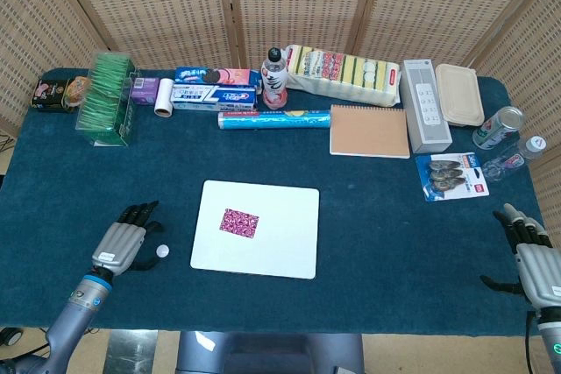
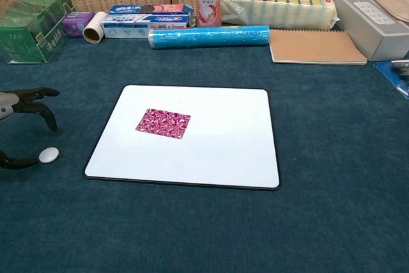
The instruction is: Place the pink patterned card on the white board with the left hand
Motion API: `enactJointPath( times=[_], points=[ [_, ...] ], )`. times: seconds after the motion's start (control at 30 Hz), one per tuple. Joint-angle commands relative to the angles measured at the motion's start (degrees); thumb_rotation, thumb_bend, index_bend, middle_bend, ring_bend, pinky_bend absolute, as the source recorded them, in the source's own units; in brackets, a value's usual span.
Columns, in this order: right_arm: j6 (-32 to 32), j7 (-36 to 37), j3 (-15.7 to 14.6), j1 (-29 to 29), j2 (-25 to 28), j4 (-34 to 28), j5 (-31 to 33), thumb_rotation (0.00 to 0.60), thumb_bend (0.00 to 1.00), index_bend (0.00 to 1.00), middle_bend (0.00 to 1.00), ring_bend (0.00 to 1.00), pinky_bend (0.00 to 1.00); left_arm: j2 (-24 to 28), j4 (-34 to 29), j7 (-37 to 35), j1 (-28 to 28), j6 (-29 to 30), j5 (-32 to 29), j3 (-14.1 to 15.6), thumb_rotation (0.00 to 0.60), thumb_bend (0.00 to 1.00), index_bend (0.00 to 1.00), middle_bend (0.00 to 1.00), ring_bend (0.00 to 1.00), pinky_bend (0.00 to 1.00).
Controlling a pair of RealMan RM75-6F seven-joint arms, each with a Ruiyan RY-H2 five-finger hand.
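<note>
The pink patterned card [image 1: 238, 222] [image 2: 163, 123] lies flat on the left half of the white board [image 1: 285, 247] [image 2: 223, 151], with nothing touching it. My left hand [image 1: 125, 239] [image 2: 18, 103] hovers low over the cloth to the left of the board, fingers apart and empty. A small white disc [image 1: 161, 251] [image 2: 48, 154] sits just beside its fingertips. My right hand [image 1: 533, 262] hovers at the table's near right corner, fingers spread, holding nothing; the chest view does not show it.
Along the back stand a green box [image 1: 108, 98], toothpaste boxes [image 1: 215, 94], a bottle [image 1: 274, 79], a blue roll [image 1: 273, 118], sponges [image 1: 344, 68], a notebook [image 1: 369, 130], a grey power strip box and cans [image 1: 497, 126].
</note>
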Motion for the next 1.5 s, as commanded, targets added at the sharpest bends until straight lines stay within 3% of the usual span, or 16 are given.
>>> enactJointPath(
  times=[0.03,1.1,1.5],
  points=[
    [0.0,0.2,0.0,0.0,0.1,0.0,0.0,0.600,0.00,0.03,0.00,0.00,0.00,-0.3,-0.3,0.9,0.4,0.1,-0.4,-0.4,0.600,0.22,0.36,0.00,0.00,0.05],
    [-0.3,0.3,0.0,0.1,0.1,-0.1,0.1,0.600,0.00,0.03,0.00,0.00,0.00,-2.6,0.5,4.0,1.6,-1.1,0.6,-2.3,0.600,0.25,0.50,0.00,0.00,0.05],
    [-0.3,0.4,0.0,0.1,0.2,-0.1,0.1,0.600,0.00,0.03,0.00,0.00,0.00,-1.7,-1.8,4.4,1.4,-1.1,0.8,-3.5,0.600,0.25,0.50,0.00,0.00,0.05]
  ],
)
